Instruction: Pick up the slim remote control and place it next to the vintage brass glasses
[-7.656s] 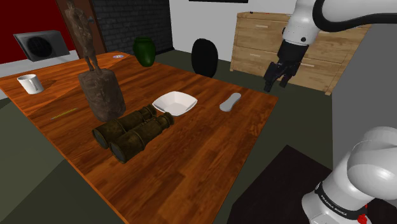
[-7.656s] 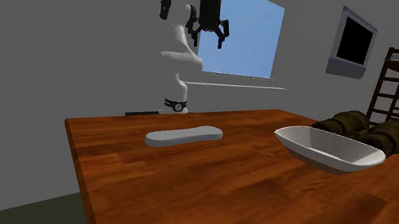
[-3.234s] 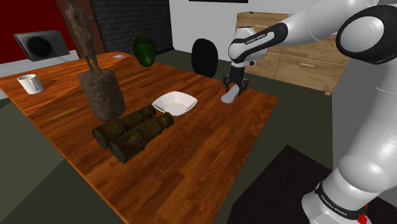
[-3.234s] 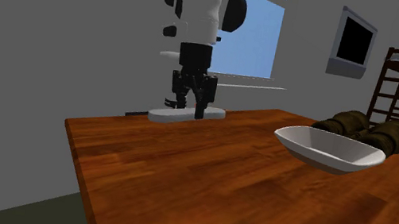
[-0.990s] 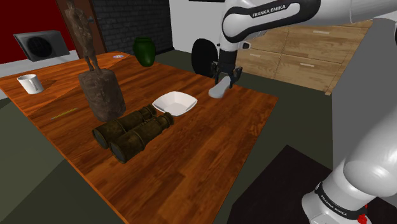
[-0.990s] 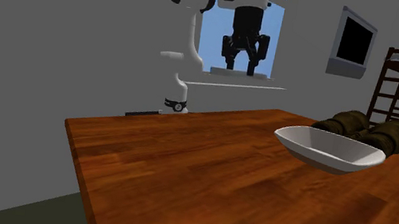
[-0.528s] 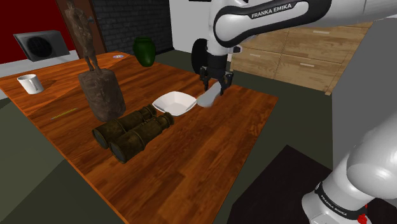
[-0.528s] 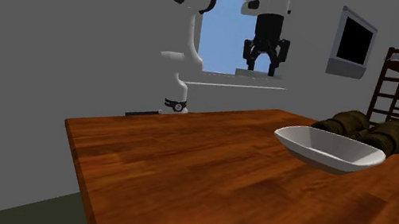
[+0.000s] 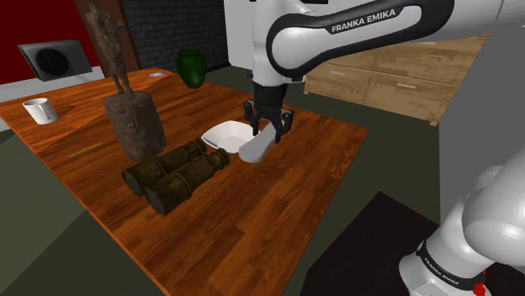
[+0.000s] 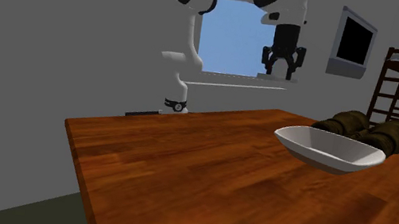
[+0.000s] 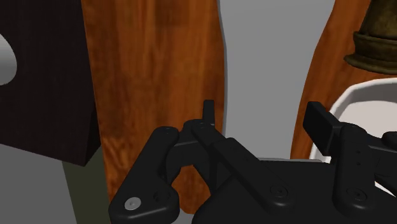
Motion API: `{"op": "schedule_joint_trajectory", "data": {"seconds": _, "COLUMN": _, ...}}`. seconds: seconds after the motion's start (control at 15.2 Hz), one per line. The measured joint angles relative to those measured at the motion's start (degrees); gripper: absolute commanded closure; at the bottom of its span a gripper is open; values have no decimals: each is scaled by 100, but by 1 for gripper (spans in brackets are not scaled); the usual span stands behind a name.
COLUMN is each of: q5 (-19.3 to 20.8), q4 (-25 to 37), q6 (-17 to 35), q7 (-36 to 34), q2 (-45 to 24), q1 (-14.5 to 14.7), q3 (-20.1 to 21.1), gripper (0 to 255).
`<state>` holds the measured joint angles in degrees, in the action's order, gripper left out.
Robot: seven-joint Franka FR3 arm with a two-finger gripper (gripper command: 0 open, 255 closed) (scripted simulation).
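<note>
We record one white arm (image 9: 353, 34), arching from the shoulder view's lower right up and over the table, hand pointing down. Its gripper (image 9: 267, 124) has both fingers clamped on the grey remote (image 9: 257, 145), held tilted and clear of the wood, by the bowl's rim. Next we list a reddish wooden table (image 9: 278, 210), a wooden dresser (image 9: 395, 76), a dark carved figure (image 9: 130, 118), binoculars (image 9: 175, 174), a white bowl (image 9: 225, 133), a green vase (image 9: 191, 67) and a white mug (image 9: 38, 109).
</note>
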<state>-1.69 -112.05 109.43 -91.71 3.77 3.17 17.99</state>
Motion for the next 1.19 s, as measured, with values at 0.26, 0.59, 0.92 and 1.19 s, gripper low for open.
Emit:
{"op": "schedule_joint_trajectory", "data": {"seconds": 0.26, "q5": 29, "q4": 144, "q6": -52, "q7": -521, "q2": -90, "q1": 235, "q3": 272, "gripper": 255}}
{"op": "schedule_joint_trajectory", "data": {"seconds": 0.59, "q5": 173, "q4": 502, "q6": -86, "q7": -1317, "q2": -432, "q1": 595, "q3": 665, "gripper": 255}}
{"op": "schedule_joint_trajectory", "data": {"seconds": 0.92, "q5": 415, "q4": 1008, "q6": -192, "q7": -2107, "q2": -889, "q1": 991, "q3": 1000, "gripper": 255}}
{"op": "schedule_joint_trajectory", "data": {"seconds": 1.19, "q5": 523, "q4": 998, "q6": -14, "q7": -2317, "q2": -1083, "q1": 1097, "q3": 1063, "gripper": 255}}
